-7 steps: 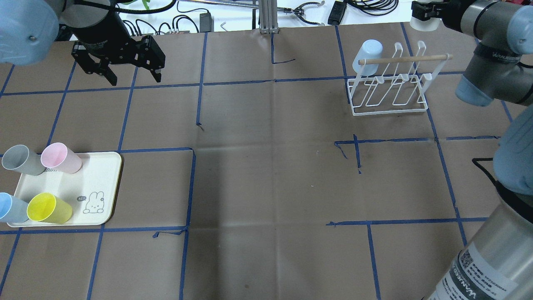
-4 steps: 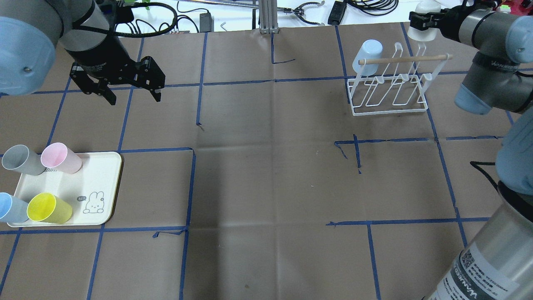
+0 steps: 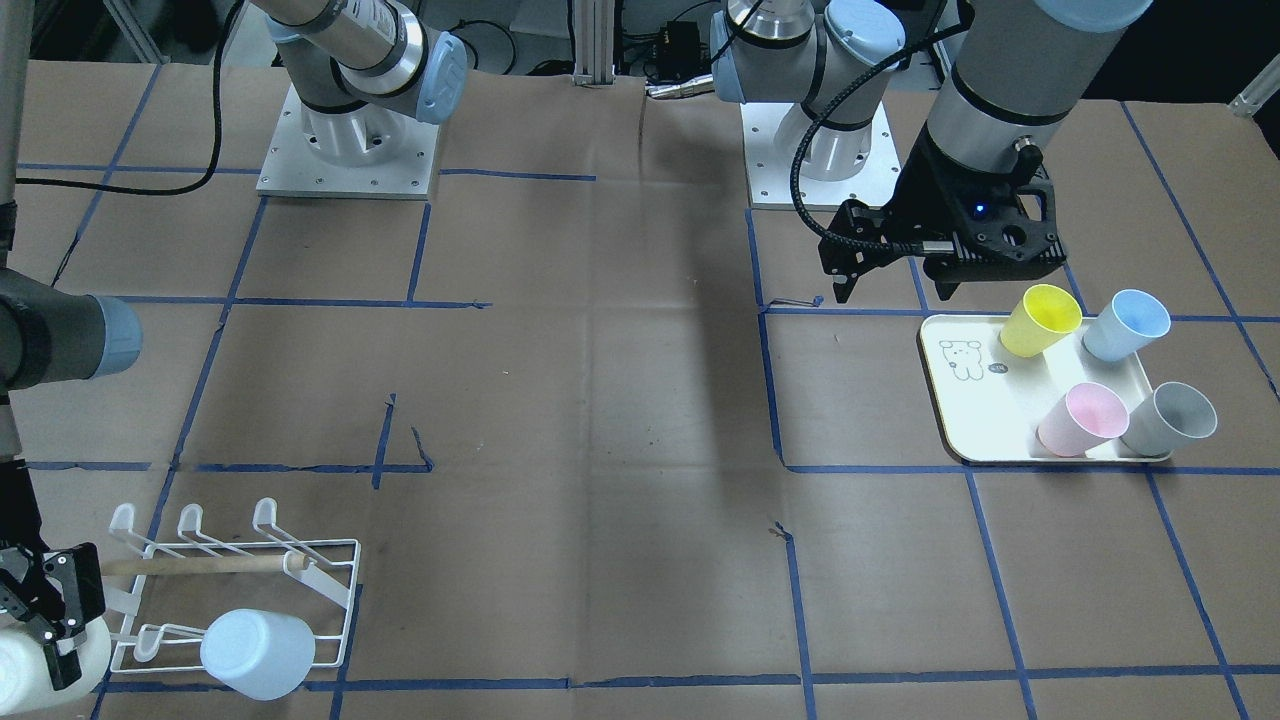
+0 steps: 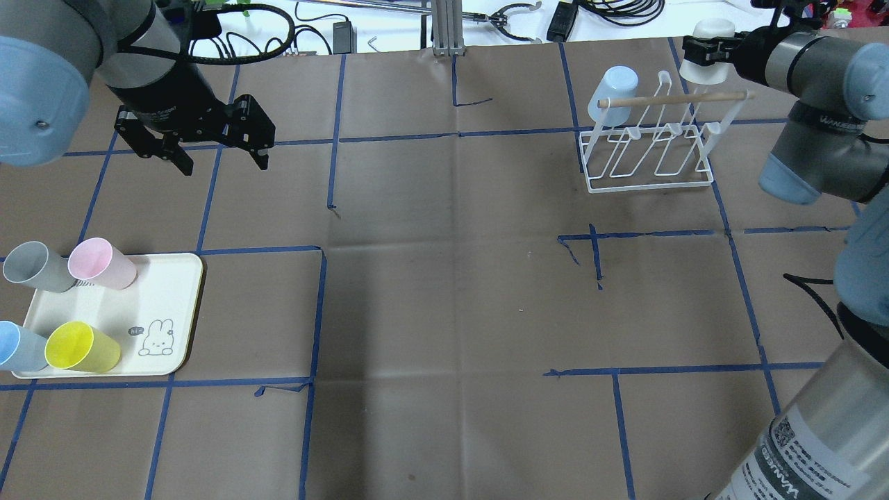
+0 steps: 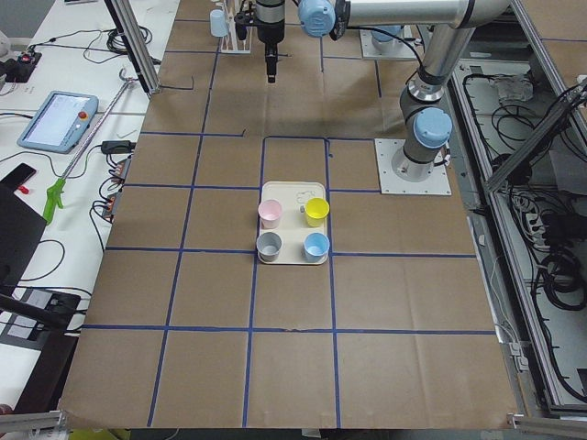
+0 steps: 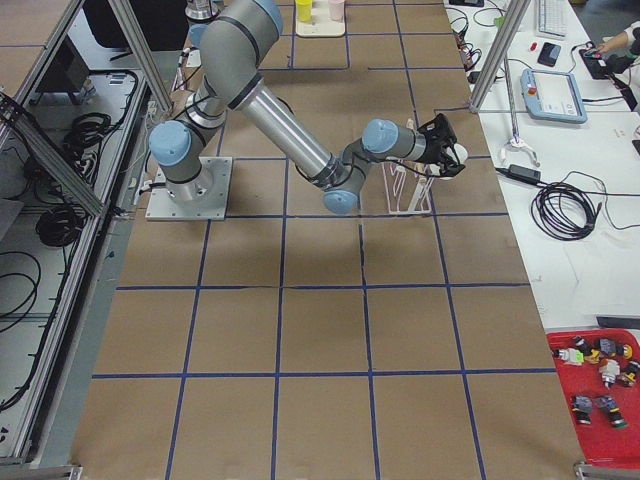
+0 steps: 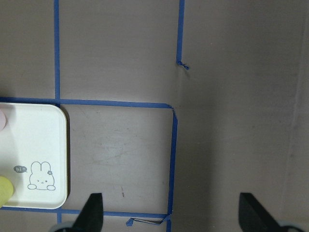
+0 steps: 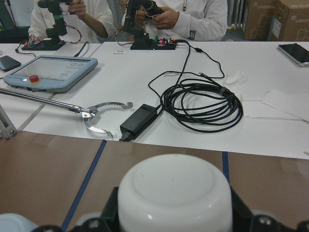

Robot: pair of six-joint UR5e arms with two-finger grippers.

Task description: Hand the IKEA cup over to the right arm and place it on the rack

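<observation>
We judge the task to be in its last stretch. The hand-over looks done, since the right gripper [image 4: 707, 47] is clamped on a white plastic cup [image 4: 696, 69]. The left gripper [image 4: 222, 156] carries nothing, its jaws spread wide above bare brown paper on the bench [image 4: 444, 292]. What is left, as far as we can see, is seating the cup on a prong and letting go.

The white wire rack [image 4: 649, 186] stands at the far right of the bench with a light wooden dowel [image 4: 674, 99] across it. A pale blue cup [image 4: 615, 87] hangs upturned on its far-left prong, and the other prongs we can make out are bare.

The white plastic cup sits between the right gripper's fingers, just beyond the rack at the dowel's right end. In the right wrist view its rounded closed base [image 8: 175, 193] points away from the wrist, so we take the mouth to face back towards the arm. From the overhead view the cup overlaps the far-right prong's tip, but we cannot tell whether it touches the rack or hangs above it.

Well apart, at the near left, a cream tray with a rabbit print [image 4: 167, 305] holds a yellow cup [image 4: 80, 346], a pink cup [image 4: 101, 262], a grey cup [image 4: 35, 265] and a blue cup [image 4: 17, 346].
</observation>
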